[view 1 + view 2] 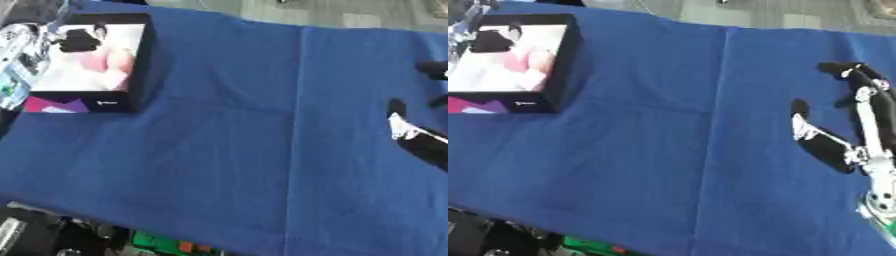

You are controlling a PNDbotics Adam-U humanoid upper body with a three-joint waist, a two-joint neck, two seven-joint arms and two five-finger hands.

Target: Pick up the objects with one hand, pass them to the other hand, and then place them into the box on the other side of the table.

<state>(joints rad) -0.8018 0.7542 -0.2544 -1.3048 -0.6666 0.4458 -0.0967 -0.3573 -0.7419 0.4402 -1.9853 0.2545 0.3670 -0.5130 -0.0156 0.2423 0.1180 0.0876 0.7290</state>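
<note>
A black box (140, 70) with a white inside stands at the far left of the blue table. Pink objects (109, 62) lie in it. My left arm comes in from the left edge, and its dark hand (79, 40) hangs over the back of the box, blurred. At the right edge, my right hand (866, 120) hovers well above the cloth. Its fingers are straight, its thumb (815, 137) is spread toward the middle, and it holds nothing.
The blue cloth (227, 150) covers the table, with fold lines running front to back. Dark equipment and a green item (157, 242) sit below the front edge. Grey floor shows beyond the far edge.
</note>
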